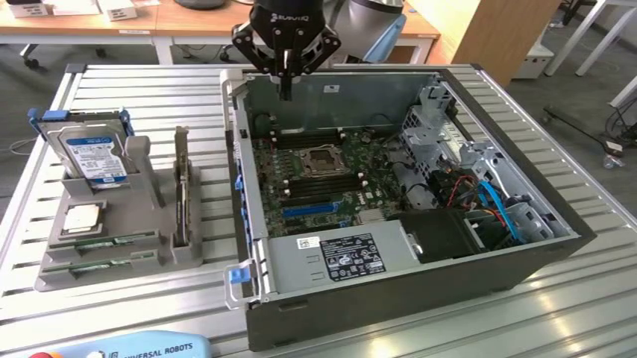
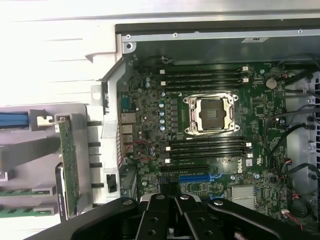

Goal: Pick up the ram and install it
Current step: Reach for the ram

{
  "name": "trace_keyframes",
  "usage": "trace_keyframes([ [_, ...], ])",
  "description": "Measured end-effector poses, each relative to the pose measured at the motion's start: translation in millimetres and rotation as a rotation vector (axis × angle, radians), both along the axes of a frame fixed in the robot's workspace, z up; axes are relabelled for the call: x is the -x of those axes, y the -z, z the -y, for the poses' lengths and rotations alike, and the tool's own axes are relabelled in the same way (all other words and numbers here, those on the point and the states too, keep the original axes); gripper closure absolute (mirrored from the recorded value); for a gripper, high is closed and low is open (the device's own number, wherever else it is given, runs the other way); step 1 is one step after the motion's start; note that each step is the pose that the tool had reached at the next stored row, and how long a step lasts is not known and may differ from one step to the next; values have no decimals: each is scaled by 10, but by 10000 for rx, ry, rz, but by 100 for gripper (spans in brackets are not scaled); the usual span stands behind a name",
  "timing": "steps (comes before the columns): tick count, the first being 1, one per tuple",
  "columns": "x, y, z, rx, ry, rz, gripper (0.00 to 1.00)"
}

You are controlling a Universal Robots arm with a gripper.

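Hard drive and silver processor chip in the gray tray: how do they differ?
The hard drive stands nearly upright in a blue frame; the processor chip lies flat. The hard drive is bigger and bears a blue-and-white label; the processor chip is plain silver. Both rest in the gray tray.

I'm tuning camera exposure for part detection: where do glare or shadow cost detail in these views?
Wrist view: the table beside the case is washed out to near white, while the motherboard is evenly lit. Exterior view: soft, even light, a mild sheen on the table's near slats, the ram sticks in the tray unshadowed.
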State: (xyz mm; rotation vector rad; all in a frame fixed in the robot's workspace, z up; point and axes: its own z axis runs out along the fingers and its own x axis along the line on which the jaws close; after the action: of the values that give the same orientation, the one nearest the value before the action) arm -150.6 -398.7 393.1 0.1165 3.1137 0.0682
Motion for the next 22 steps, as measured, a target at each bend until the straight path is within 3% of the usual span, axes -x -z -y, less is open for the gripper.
trace_keyframes([
  [12, 136, 1, -4, 67, 0, -1, 90],
  [22, 239, 7, -5, 80, 1, 0, 90],
])
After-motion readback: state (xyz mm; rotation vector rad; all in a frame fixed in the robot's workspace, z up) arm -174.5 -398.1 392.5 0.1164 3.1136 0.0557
